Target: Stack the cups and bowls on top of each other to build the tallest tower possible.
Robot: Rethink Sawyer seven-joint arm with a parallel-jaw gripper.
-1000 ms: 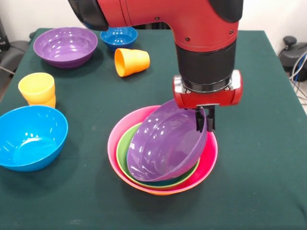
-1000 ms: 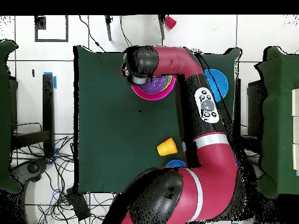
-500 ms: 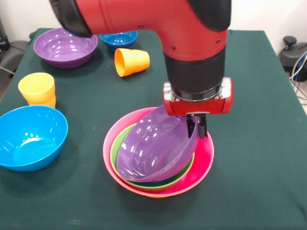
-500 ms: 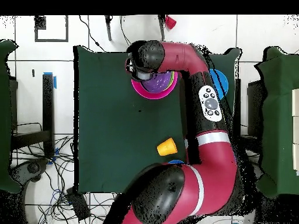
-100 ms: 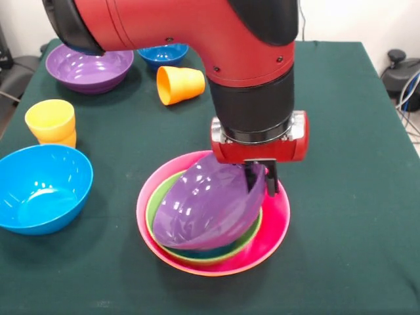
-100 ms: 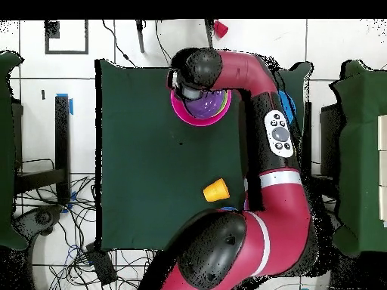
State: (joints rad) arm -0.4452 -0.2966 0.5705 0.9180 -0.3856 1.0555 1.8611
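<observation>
My gripper [image 5: 261, 180] is shut on the right rim of a purple bowl [image 5: 200, 210]. That bowl lies tilted inside the tower, resting on a green bowl [image 5: 155, 202] that sits in a large pink bowl [image 5: 277, 213]. A sliver of teal shows under the purple bowl. Another purple bowl [image 5: 88, 62] and a small dark-blue bowl [image 5: 163, 51] stand at the back left. Behind the tower an orange cup [image 5: 179, 84] lies on its side. A yellow cup [image 5: 50, 119] sits on another cup at the left. In the overhead view the arm covers part of the tower [image 6: 184, 115].
A light blue bowl [image 5: 42, 187] stands at the front left, close to the yellow cup. The green cloth [image 5: 354, 131] covers the table. The overhead view shows the orange cup [image 6: 216, 190] mid-table and cables on the floor around it.
The gripper has moved left with the purple bowl, which still lies tilted in the pile. The pink bowl has shifted slightly left with it.
</observation>
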